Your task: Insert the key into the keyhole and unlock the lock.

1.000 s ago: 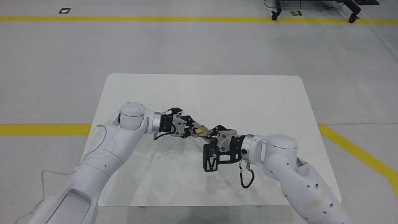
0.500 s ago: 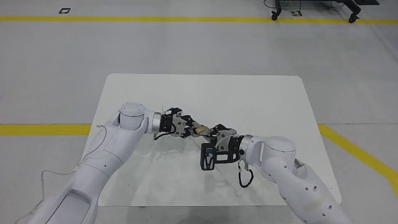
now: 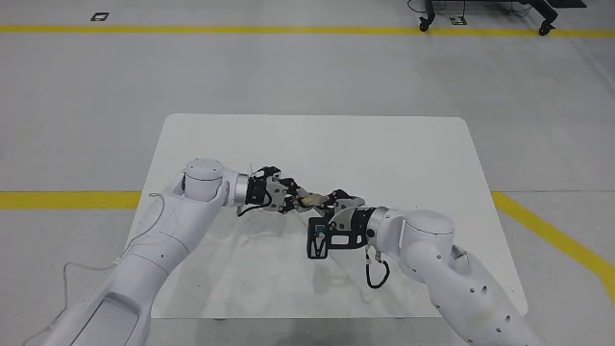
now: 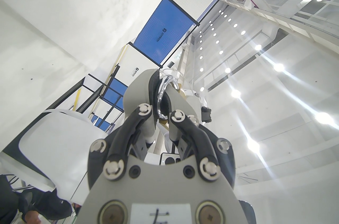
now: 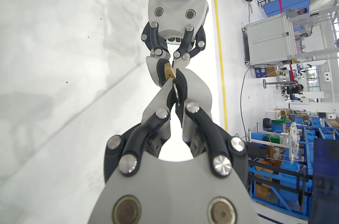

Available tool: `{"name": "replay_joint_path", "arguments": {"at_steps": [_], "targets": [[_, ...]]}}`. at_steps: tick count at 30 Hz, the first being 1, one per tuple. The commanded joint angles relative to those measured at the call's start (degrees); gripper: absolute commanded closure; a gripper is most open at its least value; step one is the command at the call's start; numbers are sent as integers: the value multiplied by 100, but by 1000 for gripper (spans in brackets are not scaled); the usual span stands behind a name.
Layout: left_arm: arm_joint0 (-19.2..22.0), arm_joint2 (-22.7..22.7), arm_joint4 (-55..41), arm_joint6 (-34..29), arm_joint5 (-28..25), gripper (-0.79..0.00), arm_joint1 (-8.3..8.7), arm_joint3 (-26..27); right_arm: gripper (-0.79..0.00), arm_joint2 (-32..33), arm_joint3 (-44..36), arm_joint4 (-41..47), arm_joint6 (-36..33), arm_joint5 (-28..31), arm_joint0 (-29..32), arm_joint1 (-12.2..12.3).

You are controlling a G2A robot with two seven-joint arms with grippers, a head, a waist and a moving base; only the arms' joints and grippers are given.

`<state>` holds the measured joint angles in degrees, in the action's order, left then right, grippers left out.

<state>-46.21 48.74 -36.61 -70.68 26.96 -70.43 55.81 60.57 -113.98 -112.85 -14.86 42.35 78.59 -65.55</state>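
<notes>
Top view: above the middle of the table [image 3: 384, 144], the left gripper [image 3: 291, 197] clamps the brass lock [image 3: 309, 198]. The right gripper [image 3: 325, 209], nearer the table's front edge, pinches the key [image 5: 175, 94], its tip touching the lock.

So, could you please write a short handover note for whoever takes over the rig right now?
Left pincer: shut on the lock, held over the table.
Right pincer: shut on the key, whose tip meets the lock's brass body.
Done: both things are picked up and brought together.
Left: I cannot tell how far the key is in; seat it, then turn to unlock.
</notes>
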Motion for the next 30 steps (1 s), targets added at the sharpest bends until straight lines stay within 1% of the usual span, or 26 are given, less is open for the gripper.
{"name": "replay_joint_path", "arguments": {"at_steps": [1, 23, 30], "targets": [[-2, 1, -11, 13, 8, 0, 0, -2, -252, 3, -14, 5, -1, 6, 0, 3], [-9, 5, -34, 125, 6, 0, 7, 16, -206, 27, -93, 23, 38, 18, 42, 49], [-11, 6, -37, 145, -11, 0, 9, 24, -219, 34, -123, 37, 20, 36, 45, 62]]}}
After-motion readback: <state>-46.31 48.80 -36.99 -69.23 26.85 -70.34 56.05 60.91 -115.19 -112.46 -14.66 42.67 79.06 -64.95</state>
